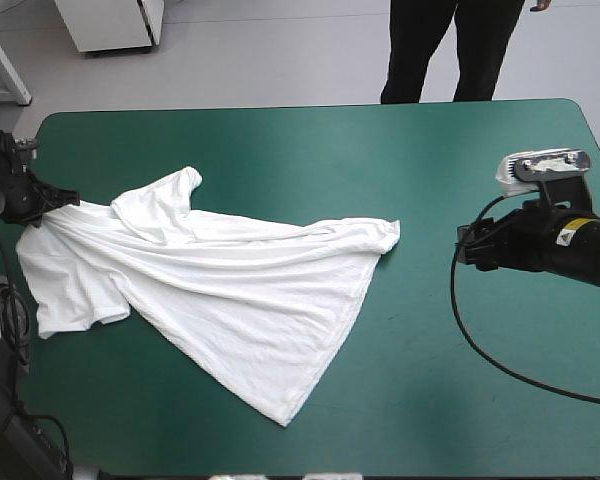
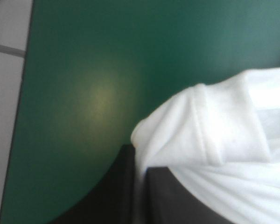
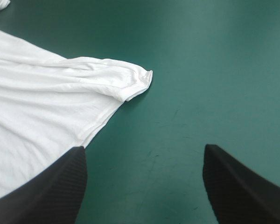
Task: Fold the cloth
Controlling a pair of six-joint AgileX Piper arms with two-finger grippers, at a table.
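Your left gripper is clamped on the shirt, maybe by a sleeve, at the left of the table. Your right gripper hangs with fingers apart near the shirt's right corner.

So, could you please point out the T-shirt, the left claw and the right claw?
T-shirt (image 1: pixel 240 290), high view, middle of its spread body.
Left claw (image 1: pixel 65 200), high view, fingertips shut on the T-shirt.
Right claw (image 3: pixel 143 148), right wrist view, open gap midway between its fingertips.
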